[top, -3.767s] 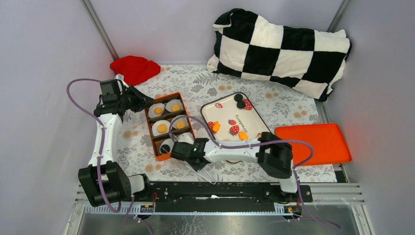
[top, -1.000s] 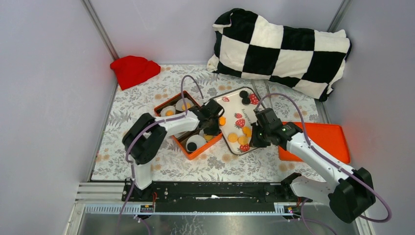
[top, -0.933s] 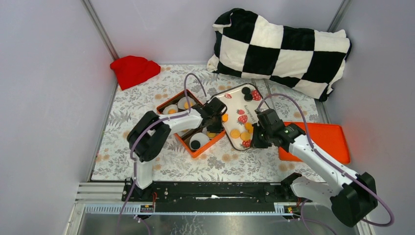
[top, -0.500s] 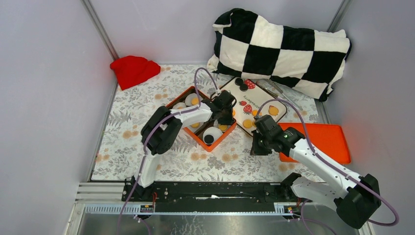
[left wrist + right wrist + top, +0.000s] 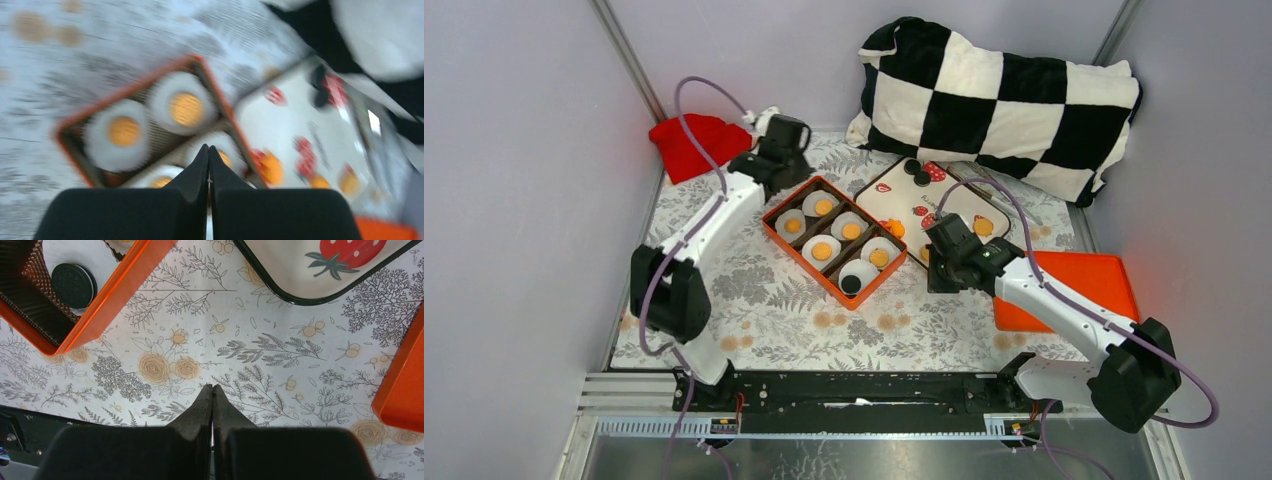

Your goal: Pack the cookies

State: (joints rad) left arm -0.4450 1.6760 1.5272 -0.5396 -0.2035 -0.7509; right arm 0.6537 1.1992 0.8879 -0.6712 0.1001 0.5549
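Note:
An orange box [image 5: 771, 216] holds six white paper cups. Golden cookies [image 5: 823, 207] lie in five cups and a black cookie [image 5: 851, 285] in the nearest; it also shows in the right wrist view [image 5: 73, 285]. The white strawberry tray [image 5: 944, 200] carries two black cookies [image 5: 916, 172] and a few orange ones [image 5: 982, 226]. My left gripper [image 5: 769, 168] is shut and empty behind the box's far corner; its blurred wrist view [image 5: 208, 148] looks over the box [image 5: 135, 90] and tray [image 5: 295, 120]. My right gripper [image 5: 936, 280] is shut and empty over the cloth [image 5: 212, 387], just in front of the tray [image 5: 320, 270].
A red cloth [image 5: 696, 140] lies at the back left beside the left gripper. A black-and-white checkered pillow [image 5: 999, 95] fills the back right. An orange lid [image 5: 1074, 290] lies flat at the right, its edge in the right wrist view [image 5: 400, 390].
My left gripper has left the gap between box and tray and swung back left towards the red cloth. The right gripper has moved from the box to the tray's near edge.

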